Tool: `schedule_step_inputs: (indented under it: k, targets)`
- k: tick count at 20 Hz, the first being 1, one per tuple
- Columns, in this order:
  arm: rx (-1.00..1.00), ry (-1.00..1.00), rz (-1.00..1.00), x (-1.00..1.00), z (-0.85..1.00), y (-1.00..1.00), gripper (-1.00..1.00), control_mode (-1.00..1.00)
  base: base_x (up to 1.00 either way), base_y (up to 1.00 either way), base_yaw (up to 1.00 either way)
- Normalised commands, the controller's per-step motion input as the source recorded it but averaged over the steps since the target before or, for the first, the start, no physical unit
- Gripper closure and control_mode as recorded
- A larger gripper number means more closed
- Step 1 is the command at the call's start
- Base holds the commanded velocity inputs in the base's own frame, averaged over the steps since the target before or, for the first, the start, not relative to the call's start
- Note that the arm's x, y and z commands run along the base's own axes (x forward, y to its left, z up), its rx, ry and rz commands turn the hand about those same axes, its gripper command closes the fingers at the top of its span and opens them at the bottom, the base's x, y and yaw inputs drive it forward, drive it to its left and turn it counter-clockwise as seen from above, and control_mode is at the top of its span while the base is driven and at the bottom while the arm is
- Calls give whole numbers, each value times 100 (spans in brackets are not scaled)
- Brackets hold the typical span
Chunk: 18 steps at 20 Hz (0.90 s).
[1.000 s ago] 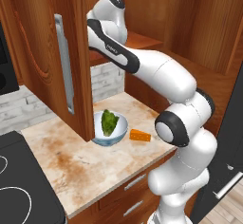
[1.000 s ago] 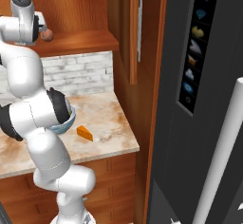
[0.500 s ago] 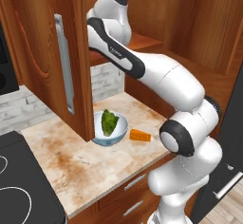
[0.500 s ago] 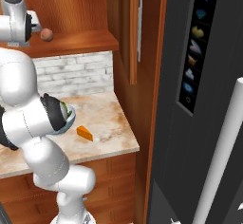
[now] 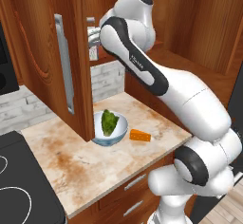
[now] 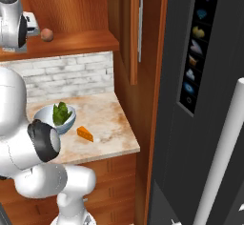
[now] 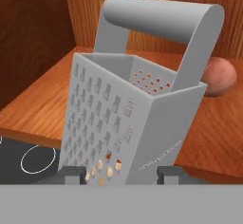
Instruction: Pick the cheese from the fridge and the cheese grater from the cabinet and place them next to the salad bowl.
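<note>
grey metal box grater (image 7: 128, 118) held in the gripper, off the reddish-brown wooden cabinet (image 5: 47, 42) shelf
gripper (image 7: 121, 174) fingertips flank its base, jaws part-open, gripping it; brown round lump (image 7: 219, 76) sits just behind.

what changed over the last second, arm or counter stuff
The arm drew back out of the cabinet, carrying the cheese grater, already clamped in the gripper. The salad bowl and cheese stayed put on the counter.

A boxy grey metal cheese grater (image 7: 133, 118) is held in the gripper, off the reddish-brown wooden cabinet shelf (image 7: 38, 109), arched handle up.
</note>
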Motion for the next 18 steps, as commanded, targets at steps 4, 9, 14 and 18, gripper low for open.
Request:
schedule_step_inputs:
  k: [4, 9, 14, 18]
  targets:
    - [8, -6, 0, -100, 0, -57, 100, -100, 0, 0, 0]
    - [8, -8, 0, -100, -1, -45, 100, -100, 0, 0, 0]
    - [4, -10, 0, -100, -19, -45, 100, -100, 0, 0, 0]
    - [0, -6, 0, -96, -32, -40, 100, -100, 0, 0, 0]
